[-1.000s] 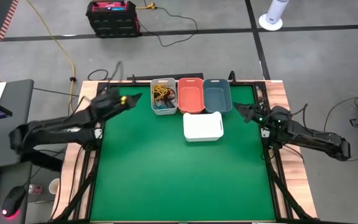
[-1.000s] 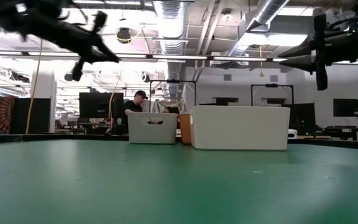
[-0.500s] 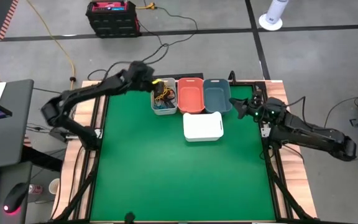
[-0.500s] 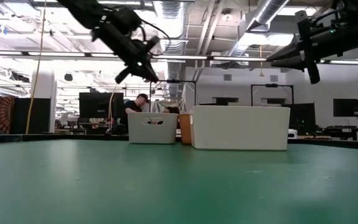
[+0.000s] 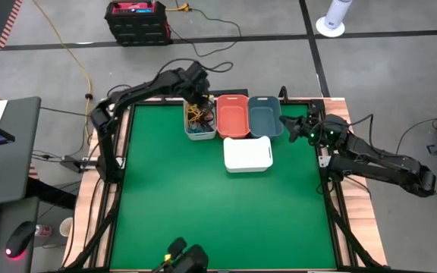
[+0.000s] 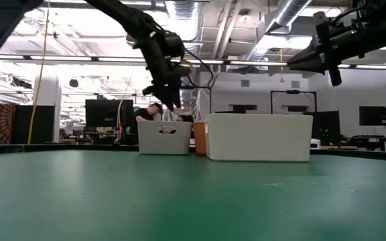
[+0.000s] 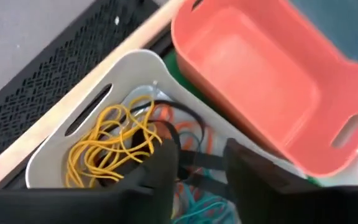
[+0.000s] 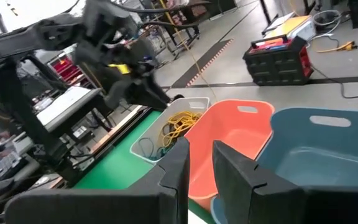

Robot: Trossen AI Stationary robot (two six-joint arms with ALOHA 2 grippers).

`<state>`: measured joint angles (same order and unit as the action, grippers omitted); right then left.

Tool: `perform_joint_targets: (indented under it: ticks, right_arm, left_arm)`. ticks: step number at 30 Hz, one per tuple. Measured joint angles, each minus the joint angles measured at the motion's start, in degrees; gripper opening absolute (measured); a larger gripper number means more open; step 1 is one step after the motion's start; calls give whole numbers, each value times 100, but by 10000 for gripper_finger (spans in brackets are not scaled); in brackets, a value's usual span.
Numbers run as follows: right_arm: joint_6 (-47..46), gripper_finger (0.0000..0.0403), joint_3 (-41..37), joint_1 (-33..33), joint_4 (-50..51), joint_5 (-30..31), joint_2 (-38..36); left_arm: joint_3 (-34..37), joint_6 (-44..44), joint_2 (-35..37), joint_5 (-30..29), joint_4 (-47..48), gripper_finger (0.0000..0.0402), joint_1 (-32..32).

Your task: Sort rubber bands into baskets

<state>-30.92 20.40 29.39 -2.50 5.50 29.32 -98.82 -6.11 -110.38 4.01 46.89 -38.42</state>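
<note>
The left end effector [image 5: 199, 97] hangs over the light grey basket [image 5: 200, 130], which stands at the left end of a row of three at the far edge of the green table [image 5: 203, 212]. In the left wrist view its two dark fingers [image 7: 163, 163] stand apart with a clear gap between them, pointing down into that basket, and nothing appears to be gripped between them, though their tips are blurred there. The rubber bands [image 7: 107, 146] lie in a tangle inside the grey basket: a yellow-orange bunch, some black loops, a little red and a teal one near the fingers.

Just beside the grey basket is the coral-orange basket [image 5: 232, 115], and next to that the dark slate-blue basket [image 5: 265, 115]; the three sit side by side, touching or nearly so. The white basket [image 5: 247, 153] sits in front of the row, closer to the table's middle, just beside the coral and blue ones. From the low view the left end effector is held above the grey basket's rim, not down inside it.

The right end effector [image 5: 287, 124] hovers at the right side of the table, near the slate-blue basket and above the surface. Its fingers [image 8: 179, 167] stand a narrow gap apart and hold nothing.
</note>
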Motion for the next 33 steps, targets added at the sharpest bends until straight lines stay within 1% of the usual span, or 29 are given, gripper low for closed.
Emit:
perform_joint_targets:
  ticks: [3,4,7,12,15,21,24,26,28,30,33]
  right_arm:
    - [-7,97,0,-4,2,-121,0]
    - [-9,97,0,-4,2,-127,0]
    - [-35,97,0,-4,1,-129,0]
    - [-59,97,0,-9,0,-211,0]
    - [-61,97,0,-9,0,-263,0]
    - [-59,97,0,-9,11,-265,0]
    - [-52,97,0,-9,57,-263,4]
    - [-16,97,0,-11,59,-265,7]
    - [-8,97,0,-9,59,-265,22]
    - [-7,97,0,-11,61,-263,39]
    - [-9,97,0,-9,54,-263,68]
  left_arm:
    - [-212,456,-281,206,256,181,-16]
    - [-232,650,-343,194,284,189,-16]
    - [-235,1240,-452,-135,401,201,-14]
    - [-235,2339,-491,-558,405,193,41]
    - [-235,2929,-491,-582,475,185,60]
    - [-230,3748,-618,-633,520,177,51]
    - [-233,4529,-665,-734,455,176,86]
    - [-235,5108,-689,-995,449,176,111]
    - [-230,5489,-745,-1316,424,176,149]
    - [-230,5696,-787,-1487,341,176,158]
    - [-230,5895,-856,-1582,313,176,115]
